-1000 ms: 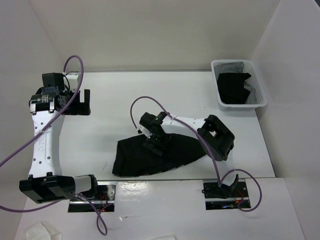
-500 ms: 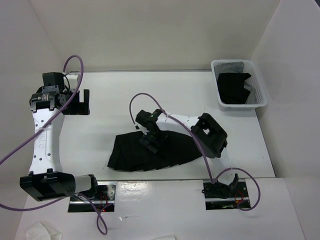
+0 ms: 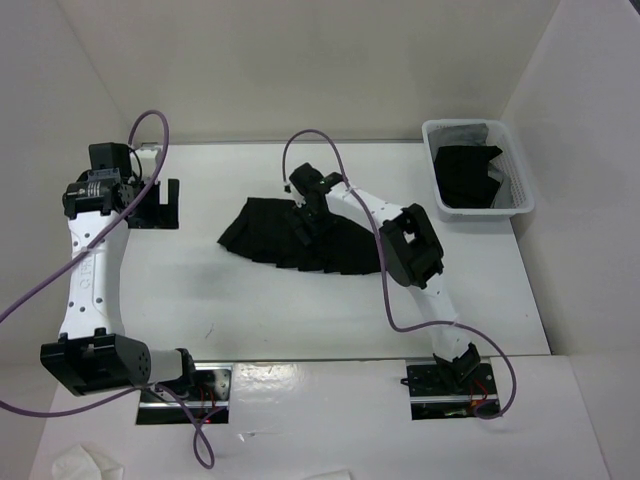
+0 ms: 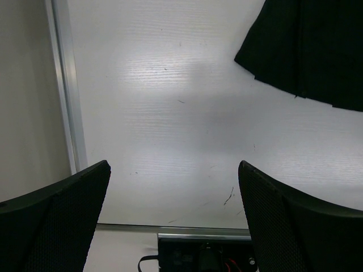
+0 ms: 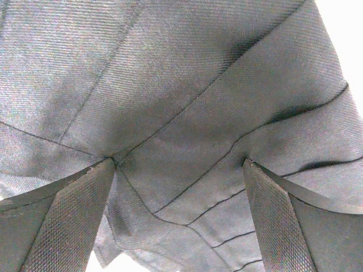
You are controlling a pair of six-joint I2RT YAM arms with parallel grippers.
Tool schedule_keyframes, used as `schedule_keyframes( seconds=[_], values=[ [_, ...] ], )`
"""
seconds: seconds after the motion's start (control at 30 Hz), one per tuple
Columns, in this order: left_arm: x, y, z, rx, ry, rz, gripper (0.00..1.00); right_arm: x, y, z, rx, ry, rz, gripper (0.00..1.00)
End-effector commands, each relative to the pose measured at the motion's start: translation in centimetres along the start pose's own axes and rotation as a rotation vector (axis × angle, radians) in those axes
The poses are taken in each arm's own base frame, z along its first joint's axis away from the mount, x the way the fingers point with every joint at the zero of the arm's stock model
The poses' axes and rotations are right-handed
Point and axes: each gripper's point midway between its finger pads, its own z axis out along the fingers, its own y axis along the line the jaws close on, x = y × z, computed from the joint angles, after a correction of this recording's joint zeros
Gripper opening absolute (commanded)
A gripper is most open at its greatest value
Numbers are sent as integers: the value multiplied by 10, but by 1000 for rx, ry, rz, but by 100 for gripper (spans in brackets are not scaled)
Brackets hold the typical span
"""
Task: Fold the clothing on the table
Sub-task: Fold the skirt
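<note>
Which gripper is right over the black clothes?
The right gripper, open, with the black pleated garment right beneath it. The left gripper, also open, hangs near the left edge of the table, over bare white surface.

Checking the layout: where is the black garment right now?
Top view: the black garment lies centre-far on the table, beneath the right gripper, left of the white bin.

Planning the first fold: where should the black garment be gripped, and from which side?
Probably the left corner of the garment, coming from the left with the open left gripper. It lies flat on the table and tapers there to a thin free edge over bare surface. The open right gripper sits over its middle, so that end is clear.
</note>
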Motion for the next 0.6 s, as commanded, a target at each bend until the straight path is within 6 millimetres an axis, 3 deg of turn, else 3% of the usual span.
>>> schedule_keyframes(
  seconds=[0.0, 0.2, 0.33, 0.4, 0.53, 0.57],
  values=[
    [-6, 1, 7, 8, -7, -10, 99, -34, -11, 8, 52, -77, -42, 98],
    [-9, 0, 5, 15, -18, 9, 99, -48, -1, 19, -13, -59, -93, 98],
    [-9, 3, 5, 10, -17, 10, 99, -58, 30, 21, -59, -63, -183, 98],
    [-9, 3, 5, 10, -17, 11, 99, -50, 43, 29, -79, -25, -221, 98],
    [-9, 4, 8, 11, -8, 19, 99, -52, 79, 24, -148, -12, -308, 98],
    [-9, 4, 8, 11, -8, 19, 99, -50, 80, 25, -160, 6, -324, 98]
  ],
)
